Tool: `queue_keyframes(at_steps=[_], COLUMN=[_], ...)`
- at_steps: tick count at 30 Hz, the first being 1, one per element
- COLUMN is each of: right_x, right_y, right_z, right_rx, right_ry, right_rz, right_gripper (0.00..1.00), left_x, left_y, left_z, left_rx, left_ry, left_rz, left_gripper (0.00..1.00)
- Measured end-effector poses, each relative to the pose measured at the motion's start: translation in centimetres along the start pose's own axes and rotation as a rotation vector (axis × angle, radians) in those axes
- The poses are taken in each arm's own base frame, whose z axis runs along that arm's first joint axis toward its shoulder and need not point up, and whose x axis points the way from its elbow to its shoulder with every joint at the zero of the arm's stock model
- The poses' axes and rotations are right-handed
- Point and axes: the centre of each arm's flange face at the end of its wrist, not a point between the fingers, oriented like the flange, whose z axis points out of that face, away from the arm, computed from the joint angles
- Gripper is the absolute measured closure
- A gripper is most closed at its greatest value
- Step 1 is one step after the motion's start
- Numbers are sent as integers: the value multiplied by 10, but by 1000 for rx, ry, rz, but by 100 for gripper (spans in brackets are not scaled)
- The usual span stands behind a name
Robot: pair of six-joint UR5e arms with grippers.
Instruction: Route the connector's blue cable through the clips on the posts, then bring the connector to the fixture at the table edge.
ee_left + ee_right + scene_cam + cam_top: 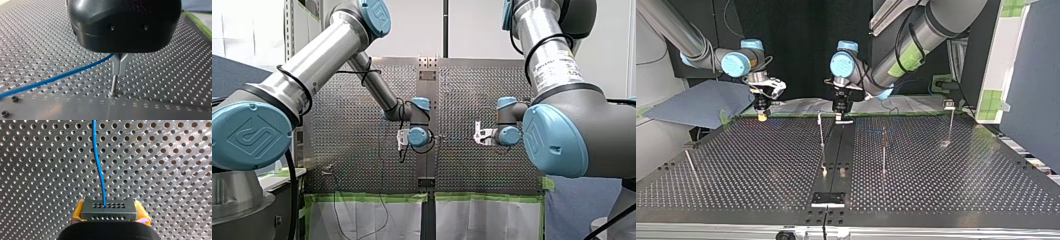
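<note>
In the right wrist view my right gripper, with yellow pads, is shut on the dark grey connector. The blue cable runs from the connector straight ahead over the perforated table. In the top view my right gripper hangs at the table's far left. My left gripper hangs near the far middle, beside a thin post. In the left wrist view its black body hides its fingers. The cable runs up to a forked clip on a post just beneath that body.
More posts stand at the top view's middle, far right and near left. A black fixture plate sits at the near table edge. A blue-grey sheet lies beyond the far left. Two small black screw heads sit in the table's edge beside the cable.
</note>
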Motion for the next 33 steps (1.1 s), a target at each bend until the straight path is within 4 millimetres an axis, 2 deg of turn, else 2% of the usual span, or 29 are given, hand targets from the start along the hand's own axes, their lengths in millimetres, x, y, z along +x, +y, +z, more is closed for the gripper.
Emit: queue_keyframes(at_steps=[14, 24, 33], right_x=[1, 3, 7], right_y=[0, 1, 3], right_z=[3, 8, 14], right_rx=[0, 0, -3], right_ry=[2, 5, 12], right_rz=[0, -1, 0], right_gripper=[100, 100, 100], left_x=[-3, 17, 8], left_y=[10, 5, 6], left_z=[10, 21, 34], left_rx=[-7, -5, -14], left_ry=[-4, 30, 32], left_rz=[-3, 8, 5], left_gripper=[100, 100, 100])
